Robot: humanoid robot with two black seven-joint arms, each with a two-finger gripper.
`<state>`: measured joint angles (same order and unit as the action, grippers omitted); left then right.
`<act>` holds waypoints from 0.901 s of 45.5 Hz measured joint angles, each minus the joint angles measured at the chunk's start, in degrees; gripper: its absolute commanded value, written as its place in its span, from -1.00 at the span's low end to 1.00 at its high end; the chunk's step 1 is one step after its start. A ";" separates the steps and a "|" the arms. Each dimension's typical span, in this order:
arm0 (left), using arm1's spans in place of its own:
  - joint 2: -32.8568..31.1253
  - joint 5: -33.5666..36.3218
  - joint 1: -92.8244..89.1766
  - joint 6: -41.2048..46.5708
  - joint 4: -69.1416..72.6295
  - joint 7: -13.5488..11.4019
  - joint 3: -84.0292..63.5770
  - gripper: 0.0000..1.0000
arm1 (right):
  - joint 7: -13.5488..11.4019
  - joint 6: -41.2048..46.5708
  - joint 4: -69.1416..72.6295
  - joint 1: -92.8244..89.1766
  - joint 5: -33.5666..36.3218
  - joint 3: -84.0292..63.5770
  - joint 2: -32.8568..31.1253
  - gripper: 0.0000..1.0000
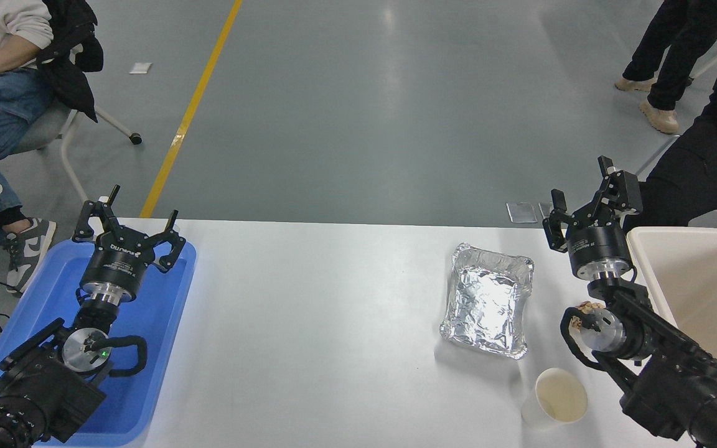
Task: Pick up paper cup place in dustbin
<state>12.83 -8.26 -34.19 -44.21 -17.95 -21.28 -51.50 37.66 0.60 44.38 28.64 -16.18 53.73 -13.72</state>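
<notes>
The paper cup [554, 398], white with a cream inside, stands upright near the table's front edge at the right. The dustbin [648, 264], a large cream-white tub with a thick rim, fills the far right. My right gripper [582, 196] hovers open and empty above the table's far edge, just left of the dustbin's rim and well behind the cup. Over the blue tray at the lower left, my left gripper [131, 214] is parked open, holding nothing.
A foil tray [489, 298] lies between the cup and the table's middle. A blue tray [165, 311] sits under the left arm. A crumpled brown paper bit [585, 309] peeks out beside my right arm. People sit at the top left and right.
</notes>
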 measured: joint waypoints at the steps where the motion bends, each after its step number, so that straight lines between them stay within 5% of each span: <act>1: 0.00 0.00 0.00 0.00 0.00 0.00 0.00 1.00 | -0.01 -0.01 0.00 0.06 0.00 0.00 0.04 1.00; 41: 0.00 -0.01 0.00 0.00 0.00 0.01 0.00 1.00 | -0.05 0.06 -0.08 0.86 -0.10 -1.85 0.06 1.00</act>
<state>12.83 -8.27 -34.19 -44.21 -17.94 -21.27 -51.51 37.62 0.66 44.29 29.50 -16.28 51.89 -13.66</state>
